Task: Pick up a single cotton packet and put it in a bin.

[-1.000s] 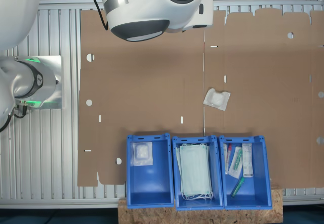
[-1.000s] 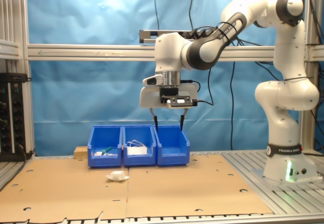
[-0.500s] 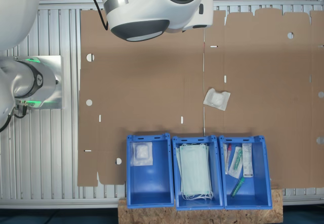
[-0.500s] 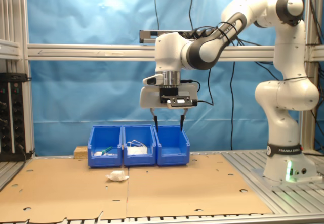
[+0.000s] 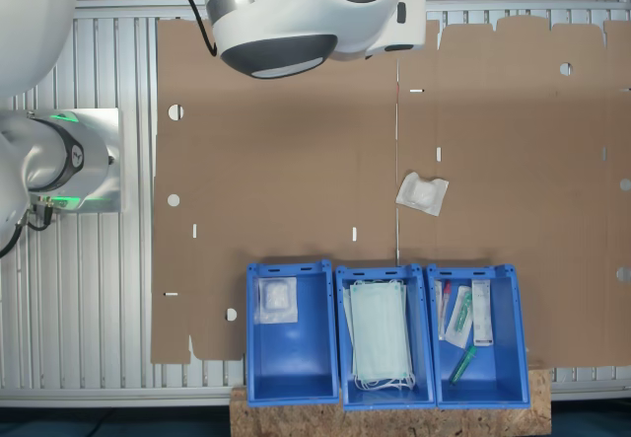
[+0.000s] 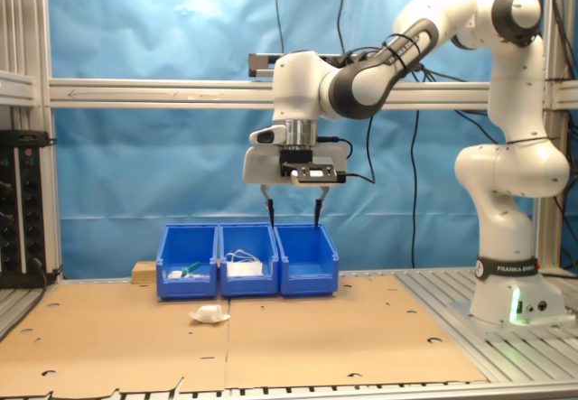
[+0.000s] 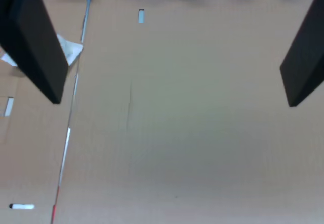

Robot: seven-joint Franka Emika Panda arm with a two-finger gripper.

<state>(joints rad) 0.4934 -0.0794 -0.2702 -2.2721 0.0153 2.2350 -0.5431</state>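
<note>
Gripper (image 6: 293, 216) at upper centre of second exterior view, high above cardboard sheet (image 6: 271, 337), jaws spread wide, nothing between black fingers (image 7: 38, 47). Cotton packet (image 5: 422, 192) at right of centre in first exterior view, flat on cardboard, apart from bins. Three blue bins in row at lower centre; leftmost bin (image 5: 289, 384) holds second white packet (image 5: 277, 300). Middle bin holds face masks (image 5: 380, 335).

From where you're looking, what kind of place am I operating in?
Likely a robotics lab test cell: the arm is bolted to an aluminium-slat table covered with flattened cardboard, a blue backdrop hangs behind, and three blue bins hold sorted medical supplies.
</note>
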